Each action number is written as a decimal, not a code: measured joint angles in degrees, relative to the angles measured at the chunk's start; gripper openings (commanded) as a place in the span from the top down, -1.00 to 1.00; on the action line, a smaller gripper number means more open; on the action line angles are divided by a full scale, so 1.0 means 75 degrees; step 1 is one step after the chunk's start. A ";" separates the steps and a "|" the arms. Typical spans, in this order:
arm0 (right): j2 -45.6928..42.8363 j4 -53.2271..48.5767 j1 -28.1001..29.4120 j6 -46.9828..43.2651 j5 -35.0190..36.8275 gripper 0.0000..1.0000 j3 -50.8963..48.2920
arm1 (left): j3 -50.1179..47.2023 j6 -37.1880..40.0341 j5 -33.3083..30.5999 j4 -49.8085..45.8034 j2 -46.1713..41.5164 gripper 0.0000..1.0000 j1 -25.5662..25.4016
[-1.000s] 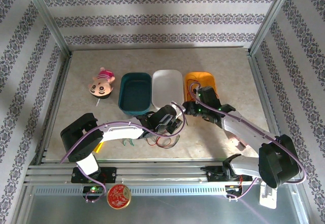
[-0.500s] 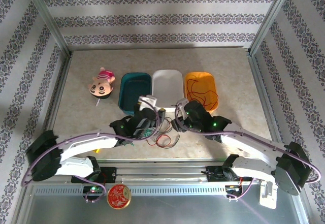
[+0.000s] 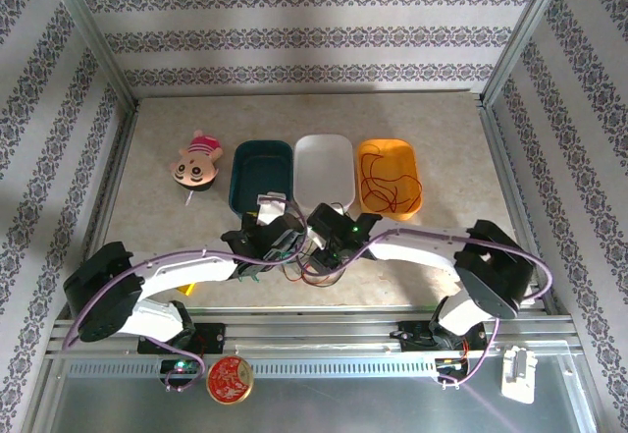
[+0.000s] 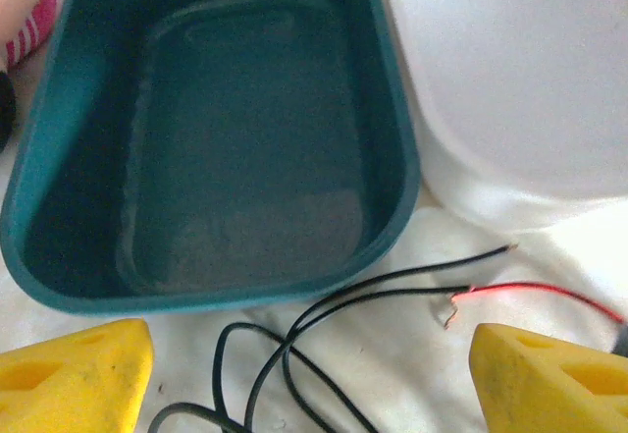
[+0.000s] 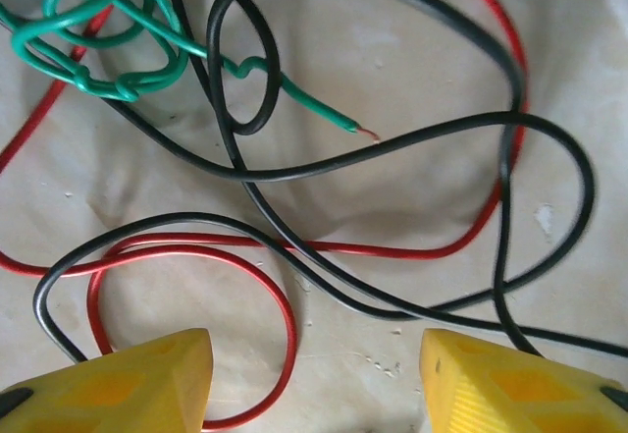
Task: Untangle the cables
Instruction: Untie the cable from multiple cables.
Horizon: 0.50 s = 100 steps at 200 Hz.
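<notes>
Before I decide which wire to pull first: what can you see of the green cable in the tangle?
The green cable is a thin wire in glossy green insulation, bunched into several tight, knotted loops at the upper left of the right wrist view. One tail runs out to the right and ends free, with a short bare coppery tip. It lies flat on the pale table, crossing the black cable and the red cable within the bundle.

Tangled red, green, black cables (image 5: 294, 175)
</notes>
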 measured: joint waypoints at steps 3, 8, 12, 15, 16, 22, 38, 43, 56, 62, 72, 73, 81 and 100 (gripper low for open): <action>0.0079 -0.0090 -0.0003 -0.0017 -0.0009 -0.15 0.0076 | 0.0006 -0.0015 0.0000 -0.0038 0.0029 -0.68 0.0000; 0.0236 -0.0245 0.0000 -0.0052 -0.0012 -0.14 0.0207 | 0.0009 -0.0023 -0.0012 -0.0096 0.0061 -0.68 0.0003; 0.0358 -0.0379 0.0000 -0.0076 -0.0012 -0.14 0.0309 | 0.0009 -0.0032 -0.0006 -0.0143 0.0076 -0.68 0.0020; 0.0443 -0.0469 0.0000 -0.0105 -0.0015 -0.13 0.0385 | 0.0009 -0.0041 0.0003 -0.0181 0.0079 -0.68 0.0035; 0.0487 -0.0513 0.0000 -0.0114 -0.0015 -0.13 0.0420 | 0.0009 -0.0044 0.0000 -0.0187 0.0079 -0.68 0.0035; 0.0676 -0.0697 0.0015 -0.0125 -0.0009 -0.13 0.0565 | 0.0009 -0.0050 -0.0006 -0.0233 0.0079 -0.68 0.0044; 0.1119 -0.1230 0.0047 -0.0119 0.0041 -0.12 0.0953 | 0.0003 -0.0041 -0.0073 -0.0463 0.0079 -0.68 0.0093; 0.1241 -0.1413 0.0050 -0.0125 0.0047 -0.11 0.1061 | 0.0003 -0.0041 -0.0125 -0.0498 0.0076 -0.68 0.0108; 0.1565 -0.1894 0.0050 -0.0111 0.0090 -0.10 0.1346 | 0.0003 -0.0038 -0.0146 -0.0501 0.0073 -0.68 0.0131; 0.1722 -0.2084 0.0050 -0.0090 0.0099 -0.09 0.1475 | 0.0006 -0.0006 -0.0195 -0.0519 0.0073 -0.68 0.0128; 0.1941 -0.2381 0.0050 -0.0070 0.0105 -0.06 0.1719 | 0.0006 0.0017 -0.0251 -0.0606 0.0079 -0.68 0.0152; 0.1970 -0.2419 0.0050 -0.0067 0.0111 -0.06 0.1757 | 0.0006 0.0017 -0.0262 -0.0612 0.0079 -0.68 0.0152; 0.2104 -0.2655 0.0073 -0.0032 0.0195 -0.04 0.1932 | 0.0006 0.0044 -0.0309 -0.0667 0.0082 -0.68 0.0181; 0.2372 -0.3022 0.0085 0.0119 0.0230 0.13 0.2212 | 0.0006 0.0073 -0.0376 -0.0784 0.0076 -0.68 0.0213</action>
